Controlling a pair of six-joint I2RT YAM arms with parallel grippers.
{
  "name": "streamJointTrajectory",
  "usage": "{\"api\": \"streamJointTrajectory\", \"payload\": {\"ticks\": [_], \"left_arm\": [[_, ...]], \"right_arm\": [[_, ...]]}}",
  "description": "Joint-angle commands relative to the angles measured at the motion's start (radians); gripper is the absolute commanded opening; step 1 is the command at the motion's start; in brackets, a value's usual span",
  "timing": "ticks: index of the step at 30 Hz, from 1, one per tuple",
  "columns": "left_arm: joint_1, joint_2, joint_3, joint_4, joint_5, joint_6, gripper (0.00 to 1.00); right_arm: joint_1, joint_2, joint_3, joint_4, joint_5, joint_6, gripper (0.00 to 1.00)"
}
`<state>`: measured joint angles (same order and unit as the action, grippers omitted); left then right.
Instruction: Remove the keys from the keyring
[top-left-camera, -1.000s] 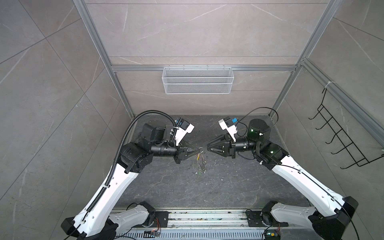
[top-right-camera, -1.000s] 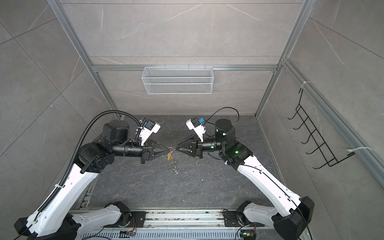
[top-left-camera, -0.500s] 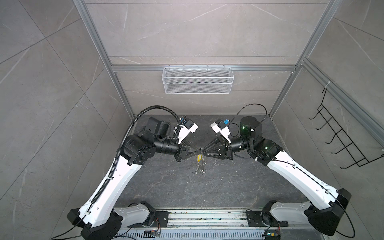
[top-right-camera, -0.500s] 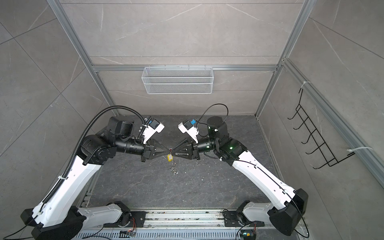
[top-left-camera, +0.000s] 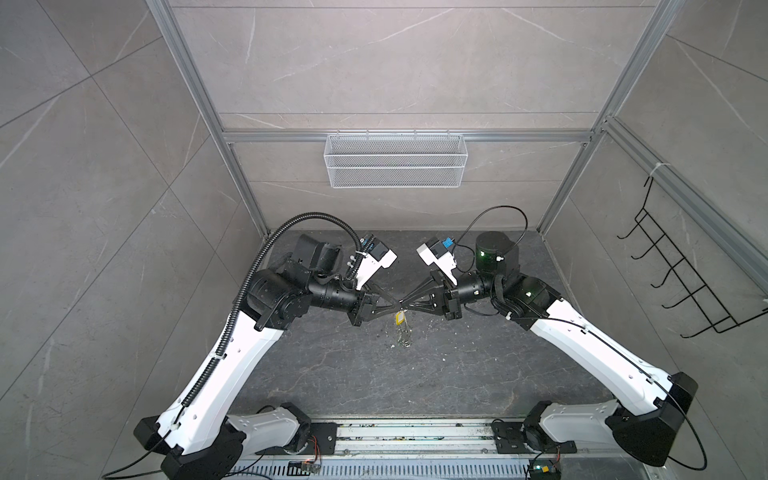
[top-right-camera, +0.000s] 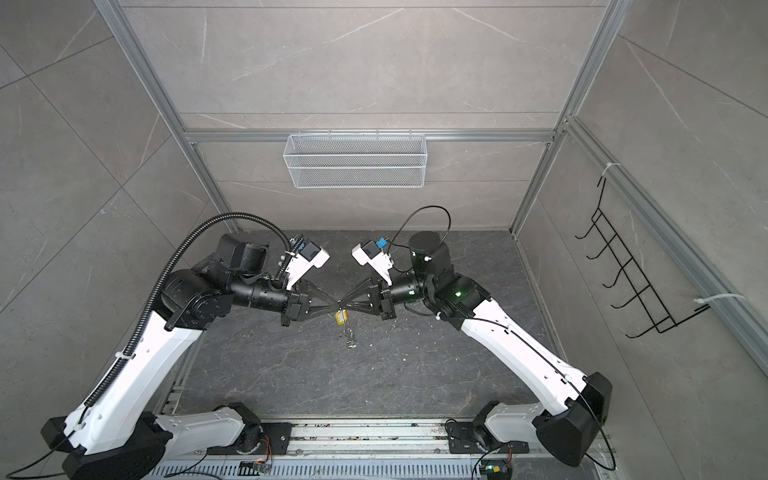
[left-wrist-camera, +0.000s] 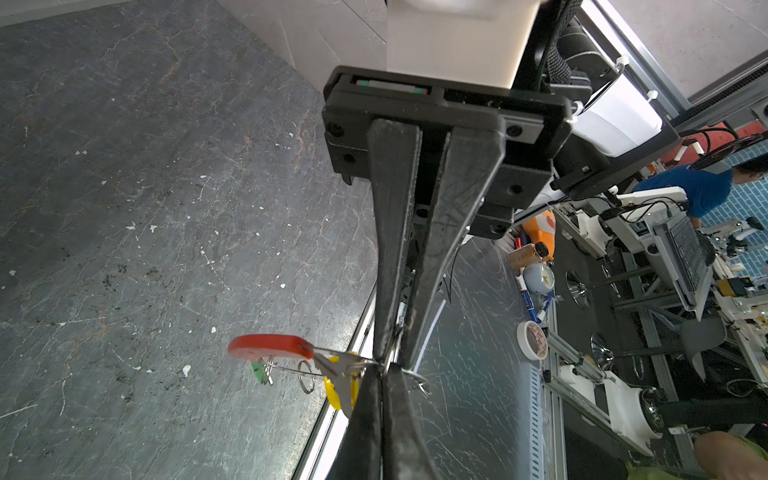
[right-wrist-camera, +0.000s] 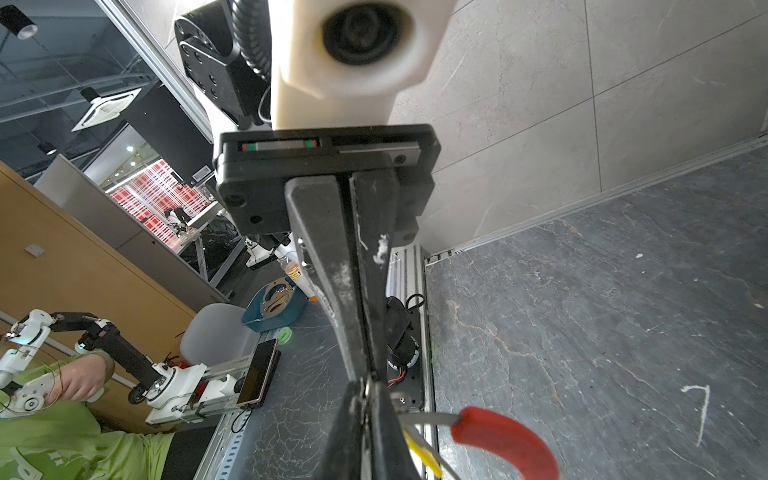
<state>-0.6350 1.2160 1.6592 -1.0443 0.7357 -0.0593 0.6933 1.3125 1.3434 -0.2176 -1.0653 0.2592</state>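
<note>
Left end effector (top-left-camera: 394, 311) and right end effector (top-left-camera: 410, 307) are shown meeting tip to tip above the middle of the dark, stone-patterned desk (top-left-camera: 332, 374). Each has its fingers pressed fully together on the thin wire of the keyring (left-wrist-camera: 347, 360). The exact pinch points are hidden by the black fingers, and which stretch of wire is gripped from which side cannot be made out. The red sleeve (left-wrist-camera: 270, 347) on the hoop is seen jutting out to one side of the closed tips, and in the right wrist view it is cut off by the frame edge. The keys (left-wrist-camera: 337, 369) are left hanging from the hoop, with the yellow tag (top-left-camera: 400, 329) directly under the meeting point in both top views. The green tag (top-left-camera: 401, 342) is seen lower down, only as a small greenish glint, and whether it hangs clear or touches the desk cannot be told. In the left wrist view it is glimpsed edge-on beside small silver split rings (left-wrist-camera: 305, 376). The tags' label faces are too small or too far turned to be read. A pale mark like a figure seven (right-wrist-camera: 700, 409) is seen on the desk. A white mesh basket (top-left-camera: 395, 166) is hung on the back wall and a black wire hook rack (top-left-camera: 685, 282) on the wall at the right of both top views, both well apart from the arms.
</note>
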Motion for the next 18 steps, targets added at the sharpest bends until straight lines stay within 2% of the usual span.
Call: {"api": "streamJointTrajectory", "payload": {"ticks": [1,3,4,6,8,13,18], "left_arm": [[-0.004,-0.01,0.045,0.026,0.02,0.009,0.0],[-0.004,-0.017,0.045,0.039,0.016,-0.004,0.0],[-0.004,-0.026,0.037,0.053,0.007,-0.012,0.04],[-0.005,-0.058,0.007,0.098,-0.013,-0.036,0.18],[-0.004,-0.099,-0.033,0.143,-0.048,-0.05,0.26],[-0.004,-0.255,-0.228,0.346,-0.212,-0.099,0.3],[-0.004,-0.401,-0.479,0.623,-0.211,-0.153,0.34]], "right_arm": [[0.024,0.004,0.024,-0.003,0.007,-0.023,0.0],[0.026,-0.01,0.007,0.025,0.029,-0.012,0.0],[0.025,-0.017,-0.002,0.034,0.044,-0.008,0.0],[0.026,-0.032,-0.016,0.064,0.07,0.006,0.0],[0.026,-0.046,-0.031,0.096,0.09,0.023,0.0],[0.026,-0.073,-0.061,0.165,0.136,0.052,0.0],[0.023,-0.089,-0.075,0.218,0.174,0.082,0.0]]}}
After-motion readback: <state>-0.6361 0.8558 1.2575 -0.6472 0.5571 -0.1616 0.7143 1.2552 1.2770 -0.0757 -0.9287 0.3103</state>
